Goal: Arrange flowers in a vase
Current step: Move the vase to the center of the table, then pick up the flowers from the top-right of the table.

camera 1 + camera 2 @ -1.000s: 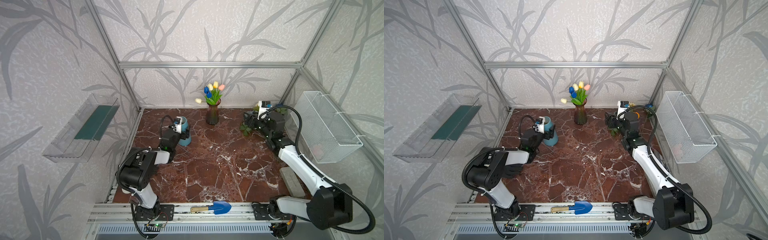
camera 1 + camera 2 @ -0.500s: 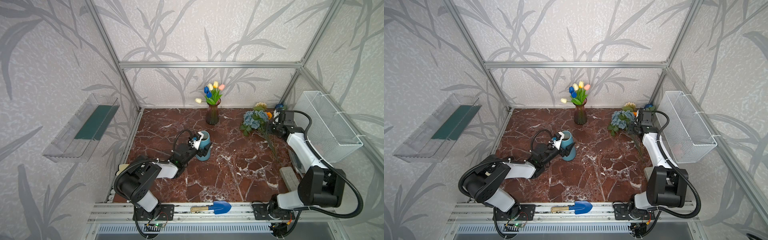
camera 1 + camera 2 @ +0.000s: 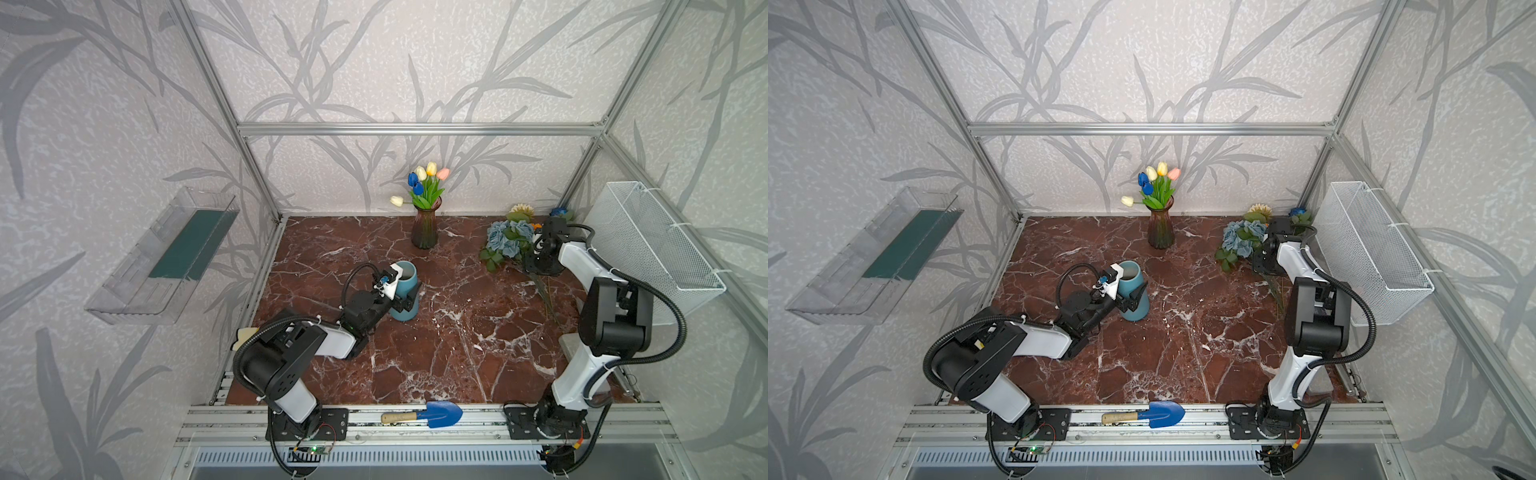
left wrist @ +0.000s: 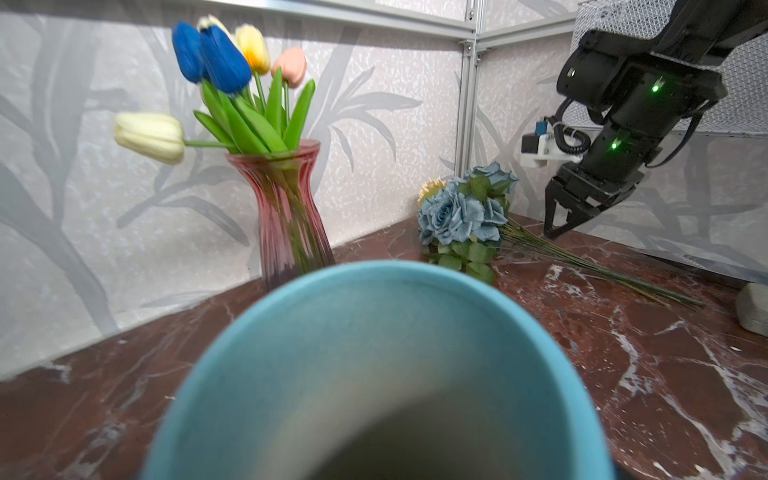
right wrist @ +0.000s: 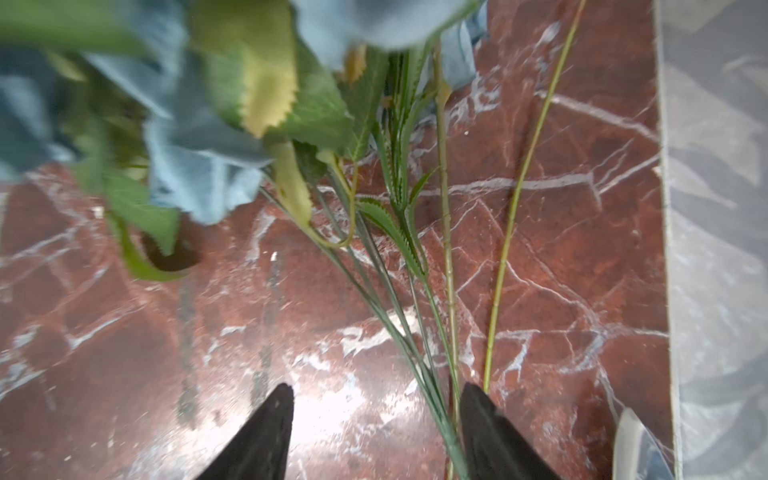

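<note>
The loose flowers, dusty-blue roses with a cream sunflower behind them, lie on the counter at its far right. Their stems trail toward the front. The right gripper hangs over those stems, its fingers parted and gripping nothing; the stems run just inside one finger. Mid-counter, the left gripper straddles a teal vase — whether it squeezes the vase or merely flanks it cannot be told. Tulips stand in a reddish glass vase against the back wall.
</note>
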Tool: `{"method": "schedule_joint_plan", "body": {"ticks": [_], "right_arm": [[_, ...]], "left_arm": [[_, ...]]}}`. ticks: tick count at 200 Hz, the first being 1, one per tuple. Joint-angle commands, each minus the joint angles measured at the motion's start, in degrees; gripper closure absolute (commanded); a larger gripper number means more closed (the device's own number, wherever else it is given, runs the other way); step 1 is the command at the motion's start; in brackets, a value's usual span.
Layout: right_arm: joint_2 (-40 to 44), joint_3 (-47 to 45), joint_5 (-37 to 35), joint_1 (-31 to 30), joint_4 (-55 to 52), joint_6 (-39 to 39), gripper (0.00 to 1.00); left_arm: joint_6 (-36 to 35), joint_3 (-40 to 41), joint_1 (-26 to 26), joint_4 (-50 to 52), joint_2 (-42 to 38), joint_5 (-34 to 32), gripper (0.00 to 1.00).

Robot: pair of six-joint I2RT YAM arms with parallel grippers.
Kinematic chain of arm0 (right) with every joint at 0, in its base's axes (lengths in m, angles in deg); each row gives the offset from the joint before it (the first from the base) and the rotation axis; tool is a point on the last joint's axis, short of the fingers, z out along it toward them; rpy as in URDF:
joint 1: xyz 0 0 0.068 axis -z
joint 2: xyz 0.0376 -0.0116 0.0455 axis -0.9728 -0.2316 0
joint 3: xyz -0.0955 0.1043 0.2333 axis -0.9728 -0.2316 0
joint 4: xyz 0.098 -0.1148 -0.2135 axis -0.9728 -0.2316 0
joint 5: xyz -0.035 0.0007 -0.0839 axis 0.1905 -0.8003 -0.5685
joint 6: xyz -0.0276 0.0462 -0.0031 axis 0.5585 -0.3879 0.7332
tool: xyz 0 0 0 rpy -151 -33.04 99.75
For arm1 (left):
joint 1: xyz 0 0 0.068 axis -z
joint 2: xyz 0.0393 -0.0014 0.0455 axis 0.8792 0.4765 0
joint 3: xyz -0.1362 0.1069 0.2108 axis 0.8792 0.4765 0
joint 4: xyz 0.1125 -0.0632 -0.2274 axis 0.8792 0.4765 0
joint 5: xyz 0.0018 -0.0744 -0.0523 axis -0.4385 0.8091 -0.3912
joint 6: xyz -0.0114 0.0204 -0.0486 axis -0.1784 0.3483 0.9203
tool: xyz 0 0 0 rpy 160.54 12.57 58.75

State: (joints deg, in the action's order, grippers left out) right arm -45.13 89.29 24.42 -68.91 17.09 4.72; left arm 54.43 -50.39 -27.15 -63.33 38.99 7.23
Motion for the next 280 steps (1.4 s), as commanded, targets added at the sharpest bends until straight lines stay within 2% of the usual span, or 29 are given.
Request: {"method": "schedule_joint_plan", "body": {"ticks": [1,64,116,131,182,197,280], "right_arm": [[-2.12,0.99,1.54,0.29,-2.05,3.91,0.41],[-7.34,2.23,0.55,0.21,0.81,6.29,0.53],[-8.83,2.63,1.29,0.14,1.90,7.22,0.69],[-7.85,2.25,2.41,0.12,2.34,7.33,0.75],[-1.18,-0.66,5.13,-1.26,4.56,7.28,0.82],[0.58,-0.94,6.75,-1.55,4.36,6.68,0.87],[8.37,-3.52,12.16,-2.17,6.30,2.44,0.90]], "left_arm": [[-1.06,-0.74,-0.18,-2.32,-2.81,0.04,0.04],[-0.11,-1.14,-0.11,2.12,-6.71,1.91,0.02],[0.39,0.58,-0.07,7.00,-14.48,1.14,0.02],[0.12,0.88,-0.11,8.89,-16.58,1.14,0.02],[0.28,2.83,-0.03,10.93,-21.09,-0.17,0.02],[0.19,3.40,-0.03,11.28,-21.84,-0.81,0.02],[0.48,6.90,-0.03,12.09,-24.96,-3.03,0.02]]}}
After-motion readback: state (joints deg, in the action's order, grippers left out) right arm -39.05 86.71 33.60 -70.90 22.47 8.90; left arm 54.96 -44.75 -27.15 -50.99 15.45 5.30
